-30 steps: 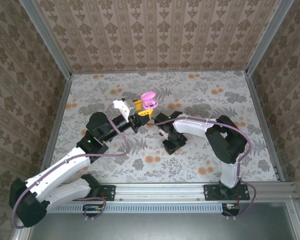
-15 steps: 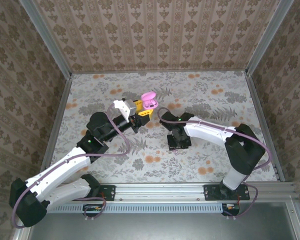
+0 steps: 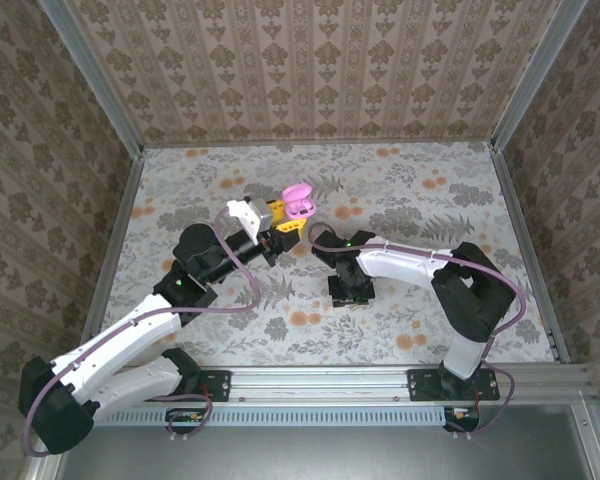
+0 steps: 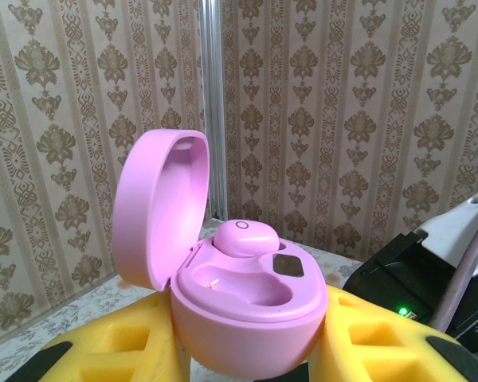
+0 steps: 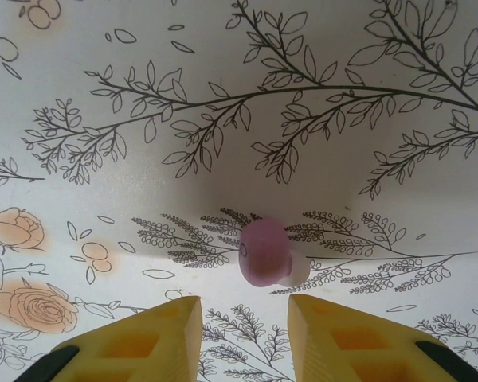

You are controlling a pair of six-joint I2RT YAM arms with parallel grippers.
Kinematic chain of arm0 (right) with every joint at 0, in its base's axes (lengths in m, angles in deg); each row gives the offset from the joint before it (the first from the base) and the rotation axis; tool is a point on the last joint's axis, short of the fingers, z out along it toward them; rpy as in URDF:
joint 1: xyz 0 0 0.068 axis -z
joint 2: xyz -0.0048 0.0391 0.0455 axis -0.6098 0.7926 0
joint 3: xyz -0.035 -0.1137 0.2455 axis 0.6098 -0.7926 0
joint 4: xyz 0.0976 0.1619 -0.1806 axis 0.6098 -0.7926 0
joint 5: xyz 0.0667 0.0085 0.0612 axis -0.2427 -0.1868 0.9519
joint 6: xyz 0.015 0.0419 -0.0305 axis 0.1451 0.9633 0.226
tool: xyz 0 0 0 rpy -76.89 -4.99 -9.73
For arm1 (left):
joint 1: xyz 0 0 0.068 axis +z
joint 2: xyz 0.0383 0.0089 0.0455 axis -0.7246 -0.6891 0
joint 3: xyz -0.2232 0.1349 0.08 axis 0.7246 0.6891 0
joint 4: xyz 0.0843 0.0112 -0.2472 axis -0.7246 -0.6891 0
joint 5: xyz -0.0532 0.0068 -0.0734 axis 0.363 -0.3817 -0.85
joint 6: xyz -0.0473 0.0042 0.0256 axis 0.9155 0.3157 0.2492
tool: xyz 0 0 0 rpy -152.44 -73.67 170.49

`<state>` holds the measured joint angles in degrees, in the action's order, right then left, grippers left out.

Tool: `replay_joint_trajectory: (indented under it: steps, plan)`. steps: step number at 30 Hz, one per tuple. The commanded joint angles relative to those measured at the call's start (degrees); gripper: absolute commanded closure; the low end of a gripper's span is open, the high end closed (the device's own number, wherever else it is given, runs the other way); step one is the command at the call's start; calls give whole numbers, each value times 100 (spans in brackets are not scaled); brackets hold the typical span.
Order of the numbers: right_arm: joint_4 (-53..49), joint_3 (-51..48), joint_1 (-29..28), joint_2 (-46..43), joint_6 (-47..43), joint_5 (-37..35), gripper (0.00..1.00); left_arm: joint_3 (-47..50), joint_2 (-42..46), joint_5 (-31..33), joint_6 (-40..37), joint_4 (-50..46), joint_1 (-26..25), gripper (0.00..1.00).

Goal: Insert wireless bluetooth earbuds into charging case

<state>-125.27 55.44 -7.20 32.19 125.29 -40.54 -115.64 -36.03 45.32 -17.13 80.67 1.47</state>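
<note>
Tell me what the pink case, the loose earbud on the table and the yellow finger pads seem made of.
The charging case: smooth pink plastic, satin, soft highlights on the lid. The loose earbud: likely the same pink plastic, faintly glossy, with a paler part at one side. The yellow finger pads: matte, with moulded hollows; perhaps foam or soft rubber, unclear which.

We log the charging case point(image 4: 247, 314) clamped between the left pincer point(image 3: 284, 226) fingers over mid-desk point(image 3: 430, 190), its lid hinged back to its left. The seated earbud point(image 4: 245, 236) rests in the case's rear well. The loose earbud point(image 5: 264, 251) lies on the desk just beyond the right pincer point(image 5: 244, 318) tips, apart from both, roughly in line with their gap. From above, that pincer stands right of the case, nearer the bases.
</note>
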Motion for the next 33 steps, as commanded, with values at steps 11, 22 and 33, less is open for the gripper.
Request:
replay_joint_trajectory:
  steps: [11, 22, 33]
  plan:
    - [-113, 158, -39, 295, -51, -270, 64, -185, -34, 35, -49, 12, -24, 64]
    - [-105, 169, -36, 392, -152, -464, 64, -179, -30, 36, -38, 3, -25, 64]
    - [-162, 276, 3, 524, -345, -596, 68, -181, -12, 55, -28, -22, -33, 64]
